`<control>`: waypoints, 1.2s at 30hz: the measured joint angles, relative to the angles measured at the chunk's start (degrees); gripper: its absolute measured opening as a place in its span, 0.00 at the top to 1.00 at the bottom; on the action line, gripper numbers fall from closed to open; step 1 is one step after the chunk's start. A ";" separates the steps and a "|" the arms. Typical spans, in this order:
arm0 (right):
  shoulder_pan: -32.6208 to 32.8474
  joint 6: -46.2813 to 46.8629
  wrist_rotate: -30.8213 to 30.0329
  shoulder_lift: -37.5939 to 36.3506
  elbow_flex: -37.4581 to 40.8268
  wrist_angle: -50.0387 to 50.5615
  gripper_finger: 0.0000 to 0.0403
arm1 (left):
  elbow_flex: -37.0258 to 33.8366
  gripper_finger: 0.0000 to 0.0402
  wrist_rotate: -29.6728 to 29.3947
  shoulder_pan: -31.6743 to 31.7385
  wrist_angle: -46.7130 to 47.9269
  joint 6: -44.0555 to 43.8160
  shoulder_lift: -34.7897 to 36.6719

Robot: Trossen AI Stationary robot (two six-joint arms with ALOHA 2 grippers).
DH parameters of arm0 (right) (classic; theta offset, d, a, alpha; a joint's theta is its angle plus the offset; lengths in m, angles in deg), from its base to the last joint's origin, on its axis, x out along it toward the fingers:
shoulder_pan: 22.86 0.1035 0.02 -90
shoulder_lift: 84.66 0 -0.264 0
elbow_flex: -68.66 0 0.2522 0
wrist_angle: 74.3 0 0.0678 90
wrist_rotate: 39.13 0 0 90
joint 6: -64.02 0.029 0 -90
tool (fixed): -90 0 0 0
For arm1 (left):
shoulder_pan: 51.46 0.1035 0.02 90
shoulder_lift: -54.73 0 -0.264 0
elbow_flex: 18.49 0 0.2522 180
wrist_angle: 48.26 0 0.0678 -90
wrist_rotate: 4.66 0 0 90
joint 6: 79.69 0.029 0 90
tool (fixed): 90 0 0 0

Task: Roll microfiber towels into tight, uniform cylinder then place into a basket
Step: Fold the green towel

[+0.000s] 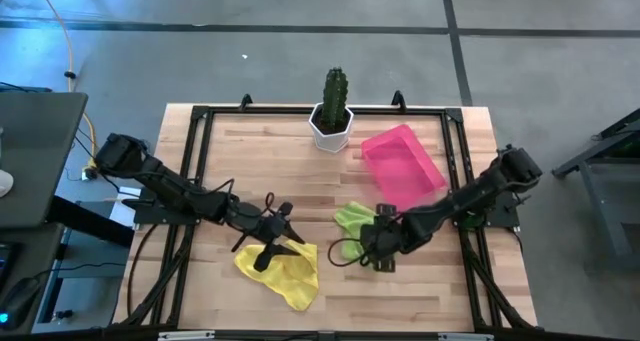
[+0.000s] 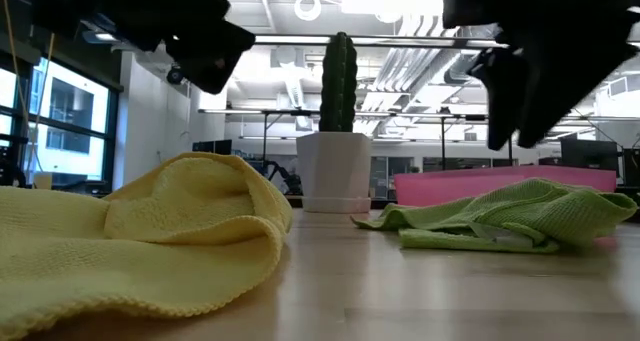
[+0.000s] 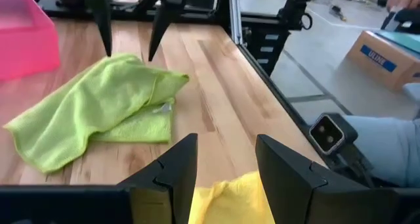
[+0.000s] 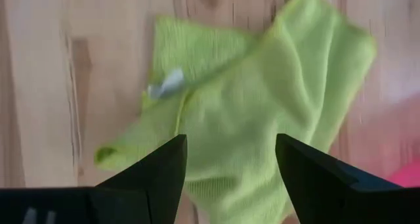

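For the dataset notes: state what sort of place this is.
Probably a robotics lab or workshop in an industrial hall: a wooden table in a black frame on bare concrete floor, exposed ceiling ducts and lights, and a cardboard box on the floor.

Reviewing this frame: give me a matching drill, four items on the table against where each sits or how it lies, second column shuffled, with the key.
Column one:
1. yellow towel
2. green towel
3. pink basket
4. cactus pot

Column two:
A. at the table's far edge, upright
B. crumpled under the open left gripper
C. empty, beside the cactus pot on the right arm's side
D. loosely folded under the open right gripper, close to the basket

Pairs: 1-B, 2-D, 3-C, 4-A
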 joint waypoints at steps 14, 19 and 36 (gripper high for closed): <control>-1.11 -7.20 -0.87 12.34 0.13 -0.98 0.44 | -0.03 0.64 -2.02 -0.31 -12.44 -0.02 -4.13; -3.39 -12.20 -3.58 15.69 -0.17 -9.23 0.44 | -0.03 0.64 -0.56 -1.06 -12.44 -1.27 -4.13; -11.70 -24.16 -14.58 12.61 -2.89 -32.40 0.44 | -0.03 0.64 0.57 -4.27 8.52 -8.31 -4.13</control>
